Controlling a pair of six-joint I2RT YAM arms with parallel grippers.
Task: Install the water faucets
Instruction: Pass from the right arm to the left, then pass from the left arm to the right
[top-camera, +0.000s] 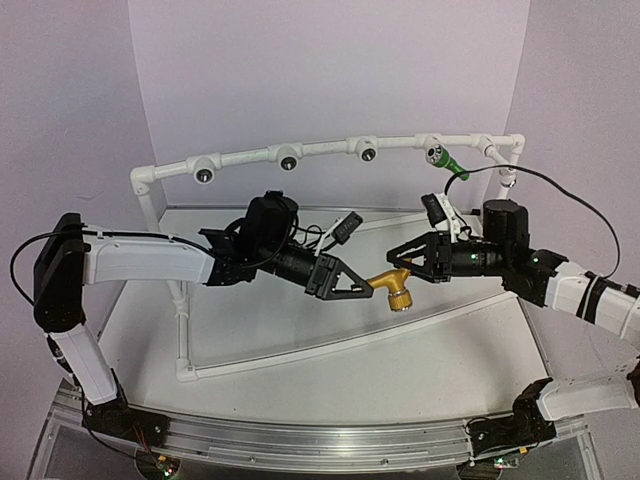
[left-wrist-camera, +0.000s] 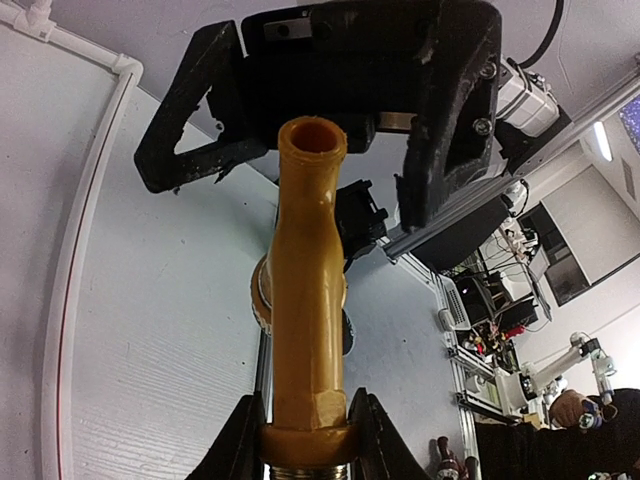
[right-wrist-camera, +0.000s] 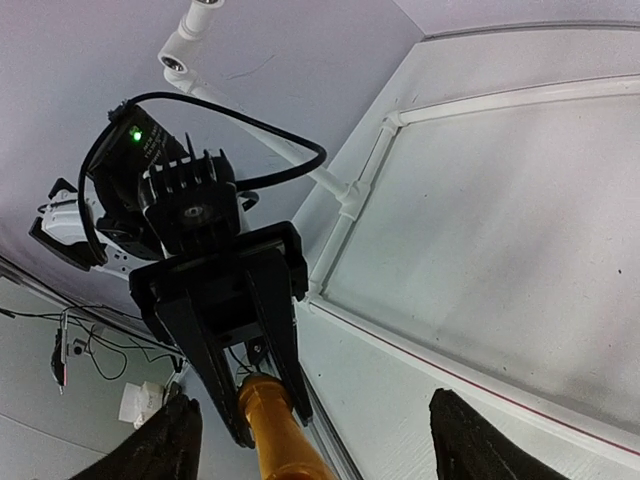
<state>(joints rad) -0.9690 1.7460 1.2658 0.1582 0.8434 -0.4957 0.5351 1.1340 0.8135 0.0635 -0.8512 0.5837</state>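
The yellow-orange faucet (top-camera: 392, 288) hangs in mid-air between my two arms, above the table. My left gripper (top-camera: 362, 284) is shut on its collar near the brass threaded end (top-camera: 402, 298). In the left wrist view the faucet (left-wrist-camera: 308, 290) rises from between my left gripper's (left-wrist-camera: 308, 445) fingers (left-wrist-camera: 240, 445). My right gripper (top-camera: 412, 262) stands open around the spout tip, its fingers (right-wrist-camera: 170, 440) wide apart beside the faucet (right-wrist-camera: 275, 430). The green faucet (top-camera: 447, 161) sits in a socket at the right end of the white pipe frame (top-camera: 250, 155).
The white pipe frame arches across the back with three dark round sockets (top-camera: 289, 160) facing forward. A lower white pipe (top-camera: 330, 350) curves across the table. A black cable (top-camera: 560, 185) loops from the right arm. An aluminium rail (top-camera: 300, 440) runs along the near edge.
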